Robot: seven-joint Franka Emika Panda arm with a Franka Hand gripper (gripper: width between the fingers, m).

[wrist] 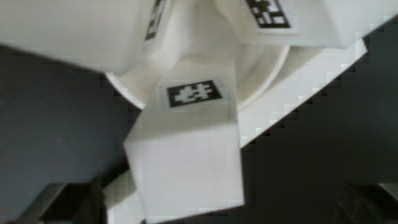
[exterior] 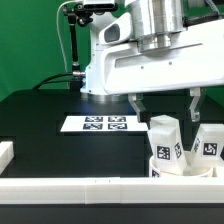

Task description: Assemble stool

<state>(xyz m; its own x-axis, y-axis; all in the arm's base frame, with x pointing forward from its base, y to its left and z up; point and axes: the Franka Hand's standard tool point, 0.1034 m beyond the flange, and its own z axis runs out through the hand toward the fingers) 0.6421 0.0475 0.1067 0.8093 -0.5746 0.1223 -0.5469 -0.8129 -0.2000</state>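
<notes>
We see the gripper [exterior: 166, 104] hanging w/ its two dark fingers [exterior: 139, 106] spread apart, nothing between them, above the stool parts at approx 4 o'clock in the exterior view. Below it the round seat [exterior: 180, 168] sits on the black table [exterior: 50, 125], pressed against the white border bar [exterior: 110, 187] along the near edge. One leg [exterior: 165, 140] stands upright in the seat, tag facing the camera; a second leg [exterior: 210, 142] stands just beside it at 3 o'clock, also tagged. We can't tell whether either leg is fully seated.

The marker board [exterior: 99, 123] lies flat at about 10 o'clock from the seat, well apart from it.

In the wrist view, a leg [wrist: 183, 150] w/ a tag fills the centre, crossing the curved rim of the seat [wrist: 267, 75]; fingertips [wrist: 68, 200] show as dark blurs on either side, not touching it.
</notes>
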